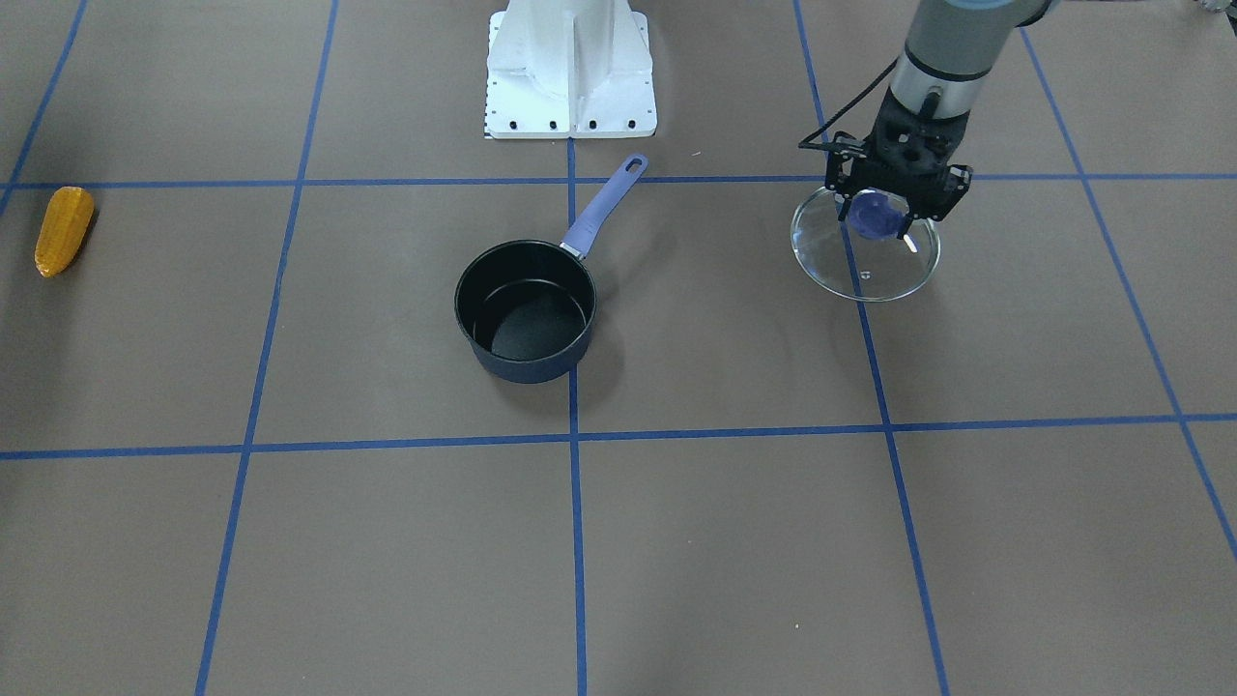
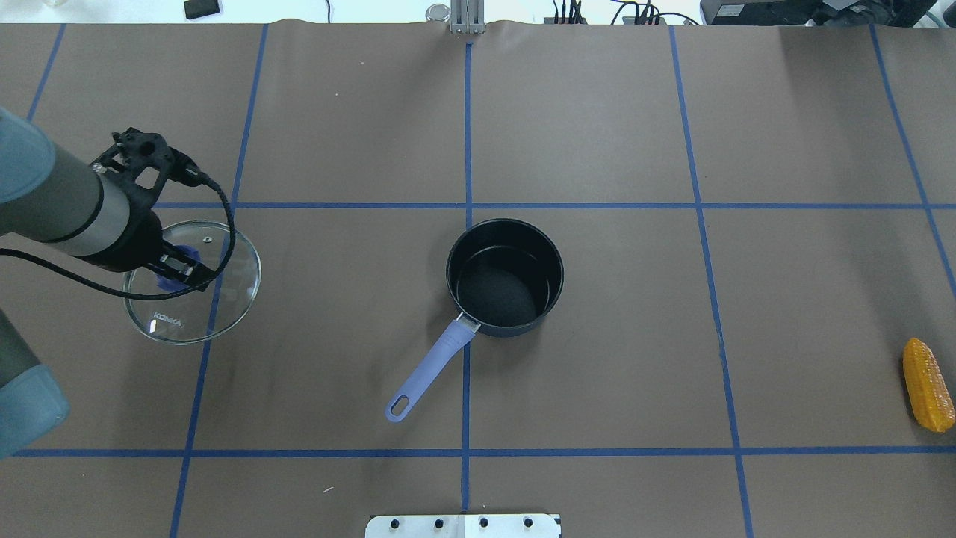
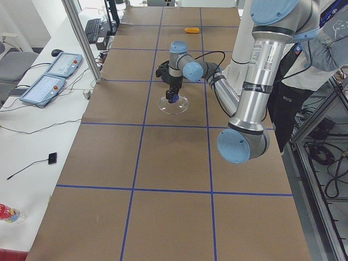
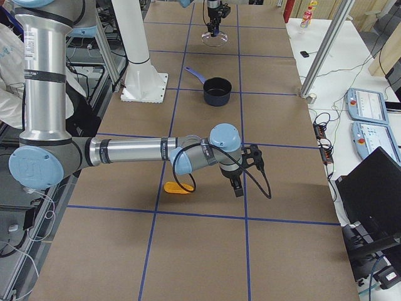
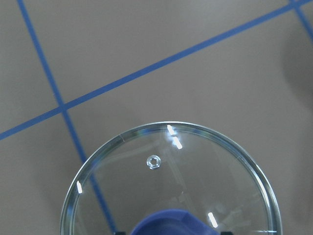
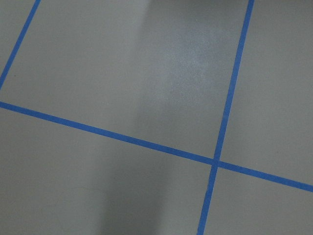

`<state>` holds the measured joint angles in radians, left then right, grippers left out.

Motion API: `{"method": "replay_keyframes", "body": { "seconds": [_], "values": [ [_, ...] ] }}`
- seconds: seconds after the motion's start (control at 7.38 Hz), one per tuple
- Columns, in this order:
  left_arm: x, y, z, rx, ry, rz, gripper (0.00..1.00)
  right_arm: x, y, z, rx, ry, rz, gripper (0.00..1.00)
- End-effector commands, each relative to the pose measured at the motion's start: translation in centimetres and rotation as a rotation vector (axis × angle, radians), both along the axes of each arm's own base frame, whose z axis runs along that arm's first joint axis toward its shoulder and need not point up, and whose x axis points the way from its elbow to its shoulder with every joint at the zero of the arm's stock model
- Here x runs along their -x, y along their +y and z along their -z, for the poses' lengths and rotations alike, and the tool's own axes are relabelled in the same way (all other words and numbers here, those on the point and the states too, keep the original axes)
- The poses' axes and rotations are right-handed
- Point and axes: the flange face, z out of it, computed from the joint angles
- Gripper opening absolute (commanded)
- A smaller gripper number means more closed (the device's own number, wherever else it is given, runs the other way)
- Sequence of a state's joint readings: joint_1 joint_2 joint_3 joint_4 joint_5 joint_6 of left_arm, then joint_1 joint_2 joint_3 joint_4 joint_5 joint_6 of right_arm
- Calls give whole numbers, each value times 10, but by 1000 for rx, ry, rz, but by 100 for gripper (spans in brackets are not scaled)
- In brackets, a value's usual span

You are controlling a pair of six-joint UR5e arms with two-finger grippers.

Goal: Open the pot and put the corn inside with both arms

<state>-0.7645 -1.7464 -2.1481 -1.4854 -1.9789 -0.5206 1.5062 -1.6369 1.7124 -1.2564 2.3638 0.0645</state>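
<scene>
The dark navy pot (image 1: 527, 311) stands uncovered and empty mid-table, its lavender handle (image 2: 429, 371) pointing toward the robot; it also shows in the overhead view (image 2: 505, 275). My left gripper (image 1: 879, 217) is shut on the blue knob of the glass lid (image 1: 865, 266), well above the table and well off to the pot's side (image 2: 193, 306). The yellow-orange corn (image 1: 64, 230) lies on the table at the far opposite edge (image 2: 928, 384). My right gripper (image 4: 237, 187) shows only in the exterior right view, above the table beside the corn (image 4: 177, 188). I cannot tell if it is open.
The white mounting base (image 1: 570, 77) stands behind the pot on the robot's side. Blue tape lines cross the brown table. A person (image 3: 304, 70) stands beside the left arm. Control pendants lie on the side bench (image 3: 51, 76).
</scene>
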Motion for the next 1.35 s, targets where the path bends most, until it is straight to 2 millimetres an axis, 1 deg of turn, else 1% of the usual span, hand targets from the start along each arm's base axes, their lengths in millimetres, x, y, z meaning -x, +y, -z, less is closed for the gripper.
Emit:
{"method": "replay_keyframes", "body": {
  "seconds": [0.0, 0.27, 0.41, 0.68, 0.81, 0.95, 1.08, 1.22],
  "values": [
    [3, -5, -62, 15, 26, -26, 22, 1, 0, 1, -1, 0, 1, 100],
    [-19, -24, -114, 28, 49, -44, 19, 1, -1, 1, -3, 1, 2, 100],
    [-23, -29, -126, 29, 48, -45, 19, 2, -1, 1, -3, 1, 4, 100],
    [-25, -38, -157, 19, 60, -43, 19, 4, -2, 2, -4, 1, 8, 100],
    [-16, -47, -162, -10, 58, -60, 19, 5, -2, 3, -6, 1, 10, 100],
    [-5, -52, -162, 9, 75, -58, 19, 6, -2, 3, -7, 1, 11, 100],
    [-1, -54, -162, 16, 79, -52, 23, 7, -2, 3, -7, 2, 14, 100],
    [-1, -55, -163, 13, 74, -50, 62, 9, -3, 3, -6, 2, 16, 100]
  ]
}}
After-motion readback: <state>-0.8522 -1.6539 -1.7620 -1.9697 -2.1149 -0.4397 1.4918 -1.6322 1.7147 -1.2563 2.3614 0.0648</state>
